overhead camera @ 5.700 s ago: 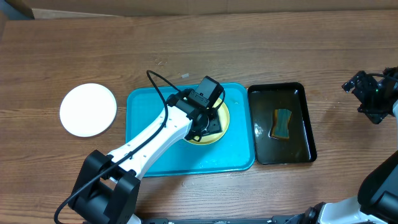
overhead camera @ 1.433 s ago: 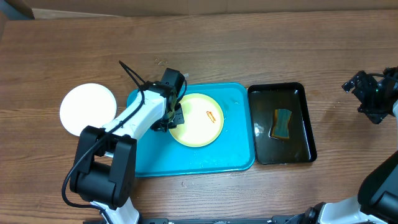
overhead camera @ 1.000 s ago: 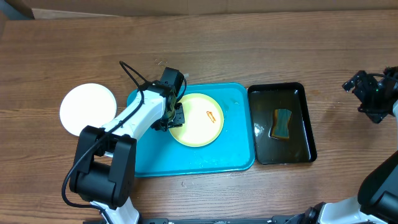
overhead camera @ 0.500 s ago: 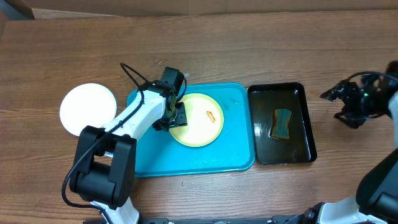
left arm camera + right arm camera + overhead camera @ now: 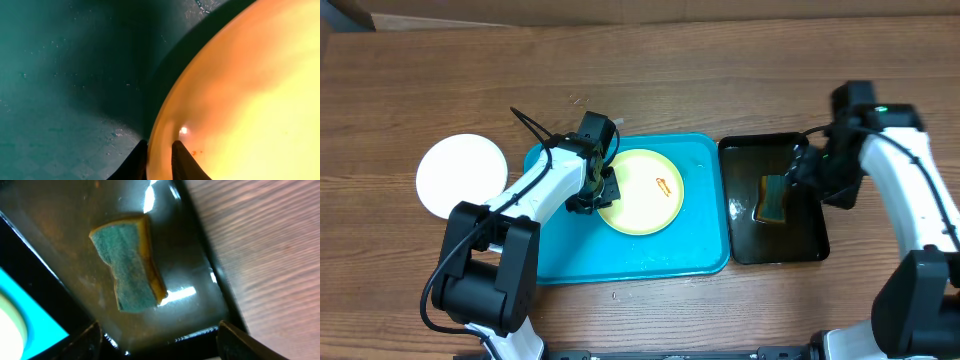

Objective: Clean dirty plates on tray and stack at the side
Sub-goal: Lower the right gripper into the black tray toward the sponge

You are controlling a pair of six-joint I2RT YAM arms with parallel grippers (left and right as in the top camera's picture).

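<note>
Step in hand: looks to me like sponge pickup, so the dirty plate can get scrubbed while it's held steady.

How I'd do it: bring the right claw [image 5: 800,168] straight down so the sponge sits square between the fingers and close across its narrow waist. Lift slowly so it drips into the black tray, not on the wood. Keep the left grip light, because a hard pinch on a rim could tip the plate up.

Left claw [image 5: 159,161]: pinching the left rim of the yellow plate, one finger outside the edge and one on the face.

Right claw, wrist view [image 5: 160,337]: spread wide, hanging over the sponge, not touching it as far as I can see.

Wooden table [image 5: 650,80]: carries both trays side by side.

Turquoise rectangular plastic tray [image 5: 555,255]: one plate in it, right of centre. The rest is bare, with a few droplets.

Glossy black rectangular tray [image 5: 810,240]: just right of the blue one. It looks wet, and only the sponge is inside.

Pale yellow round plate [image 5: 640,205]: flat in the blue tray, not cleaned yet.

White round plate [image 5: 461,176]: on the wood left of the blue tray, looks clean. Can't tell if it's one or a stack.

Green-and-yellow sponge [image 5: 130,262]: lying mid-tray, green face up.

Red-orange smear [image 5: 663,184]: on the right part of the yellow plate, away from the pinched rim.
</note>
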